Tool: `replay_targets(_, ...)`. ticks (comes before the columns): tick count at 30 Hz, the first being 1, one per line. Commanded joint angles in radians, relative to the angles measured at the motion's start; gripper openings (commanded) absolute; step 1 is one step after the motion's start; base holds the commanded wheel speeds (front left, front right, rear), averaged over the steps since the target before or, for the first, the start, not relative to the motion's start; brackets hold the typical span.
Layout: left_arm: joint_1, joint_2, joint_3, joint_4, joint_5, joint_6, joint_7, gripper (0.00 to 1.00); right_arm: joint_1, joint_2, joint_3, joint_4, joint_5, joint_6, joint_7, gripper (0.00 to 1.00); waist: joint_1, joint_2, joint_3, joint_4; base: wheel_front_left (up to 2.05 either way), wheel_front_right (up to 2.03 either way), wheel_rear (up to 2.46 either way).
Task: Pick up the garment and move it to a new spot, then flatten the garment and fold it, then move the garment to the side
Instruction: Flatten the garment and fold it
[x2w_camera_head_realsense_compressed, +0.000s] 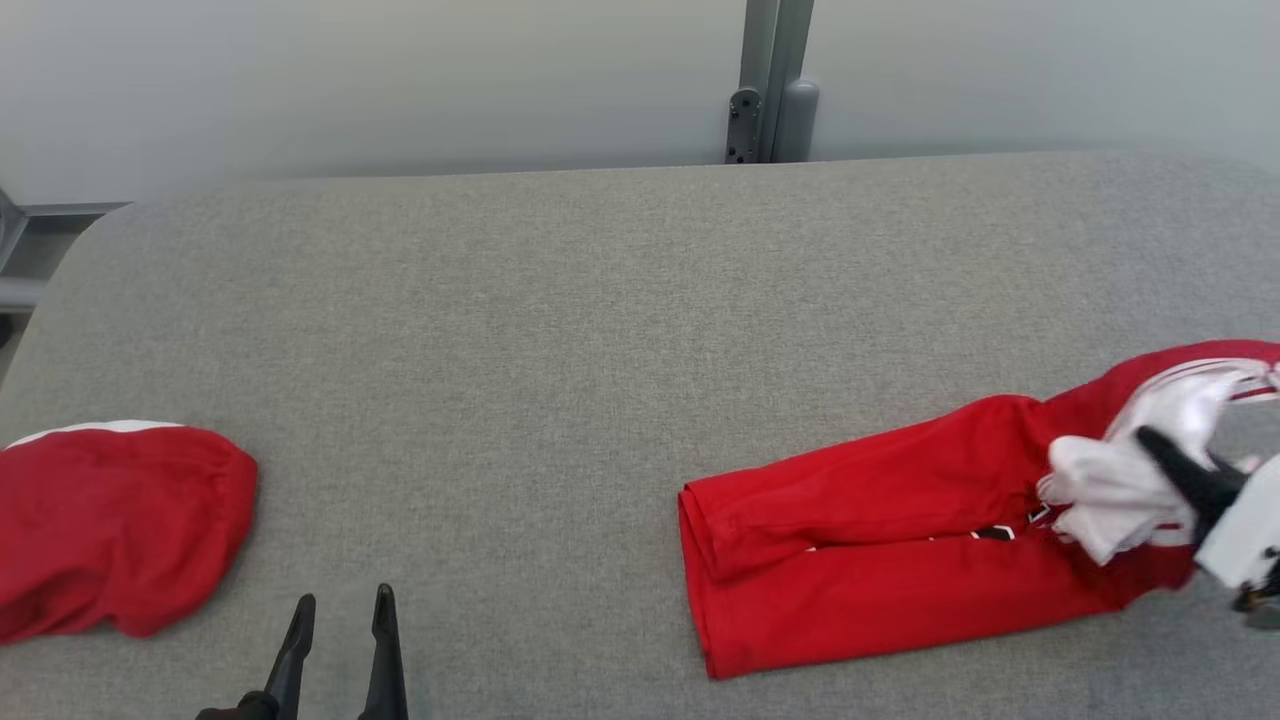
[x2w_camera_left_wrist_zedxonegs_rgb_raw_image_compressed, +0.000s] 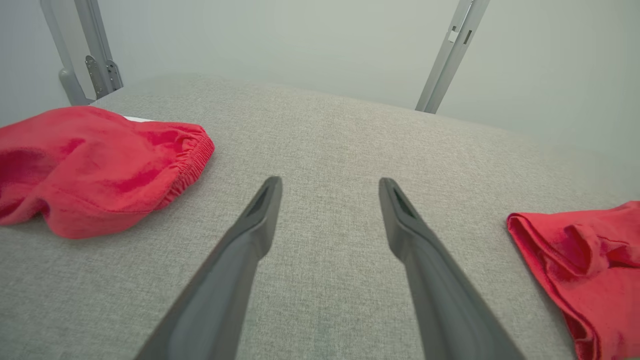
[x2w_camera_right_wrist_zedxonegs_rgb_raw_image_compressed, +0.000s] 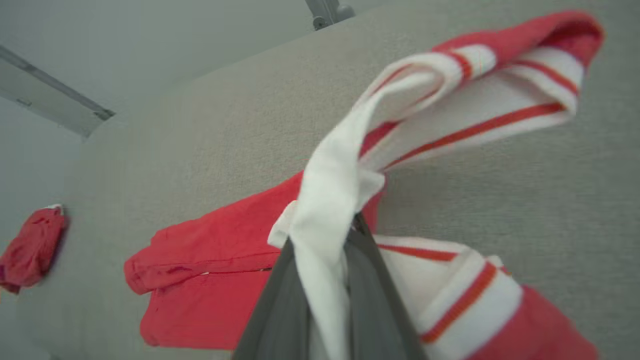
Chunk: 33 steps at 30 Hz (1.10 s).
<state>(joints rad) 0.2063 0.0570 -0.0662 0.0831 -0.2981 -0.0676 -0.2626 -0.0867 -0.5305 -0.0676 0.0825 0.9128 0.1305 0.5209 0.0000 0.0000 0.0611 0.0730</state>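
Item: red garment (x2w_camera_head_realsense_compressed: 880, 520) with white, red-striped trim, lying lengthwise on the right part of the grey tabletop (x2w_camera_head_realsense_compressed: 560, 330); its plain red end points toward the middle, and its trimmed end is bunched near the right edge of the head view. Handling: right fingers (x2w_camera_head_realsense_compressed: 1185, 475) pressed nearly together, pinching a twist of the white trim; in the right wrist view that fabric runs up between them, and a striped loop stands raised off the surface. The bulk of the cloth rests on the tabletop. Left fingers (x2w_camera_head_realsense_compressed: 385, 640) spread wide, holding nothing, low over bare tabletop at the lower left, well apart from the garment. Other stock: a second red piece (x2w_camera_head_realsense_compressed: 120, 520) with an elastic edge, heaped at the far left, untouched. Progress, as judged: the garment appears flattened and partly folded, and the right fingers are carrying its trimmed end over in a further fold. Outstanding: finishing folding the garment, then moving it aside. The garment is folded lengthwise into a neat strip, with its trimmed end still being folded over.
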Motion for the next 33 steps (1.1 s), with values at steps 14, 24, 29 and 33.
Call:
replay_targets(14, -0.069, -0.006, -0.031, 0.032, 0.027, -0.029, -0.002, 1.0, -0.08, 0.351, 0.477, -0.027, -0.125, 0.0, -0.082, 0.0, 0.0, 0.0, 0.059, -0.031, 0.0, 0.0, 0.0)
replay_targets(24, -0.065, -0.006, -0.023, 0.056, 0.009, -0.036, -0.002, 1.0, -0.127, 0.427, 0.536, 0.117, -0.165, 0.0, -0.208, 1.0, 0.0, 0.0, 0.053, -0.015, 0.0, 0.0, 0.0)
replay_targets(29, -0.055, -0.006, -0.022, 0.054, 0.01, -0.036, -0.002, 1.0, -0.09, 0.432, 0.494, 0.049, -0.105, 0.0, -0.351, 1.0, 0.0, 0.0, 0.04, -0.017, 0.0, 0.0, 0.0)
replay_targets(33, -0.041, -0.006, -0.014, 0.04, 0.012, -0.028, -0.002, 1.0, -0.039, 0.358, 0.437, -0.016, -0.163, 0.0, -0.481, 1.0, 0.0, 0.0, 0.022, -0.027, 0.0, 0.0, 0.0)
